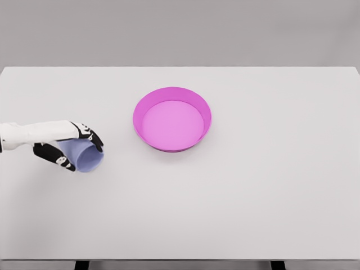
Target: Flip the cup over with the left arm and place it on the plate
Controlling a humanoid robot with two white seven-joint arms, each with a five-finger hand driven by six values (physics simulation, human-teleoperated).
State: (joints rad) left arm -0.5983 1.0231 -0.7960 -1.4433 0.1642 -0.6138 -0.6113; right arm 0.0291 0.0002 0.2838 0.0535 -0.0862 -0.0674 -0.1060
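A pale lavender cup (85, 156) lies tilted on its side at the left of the white table, its wider end pointing toward the lower right. My left hand (72, 147) comes in from the left edge and is wrapped around it, black fingers above and below the cup wall. A magenta plate (172, 118) with a raised rim sits near the table's middle, well to the right of the cup and apart from it. The right arm does not show.
The white table (253, 191) fills most of the view, with its far edge near the top and its front edge near the bottom. Nothing else stands on it.
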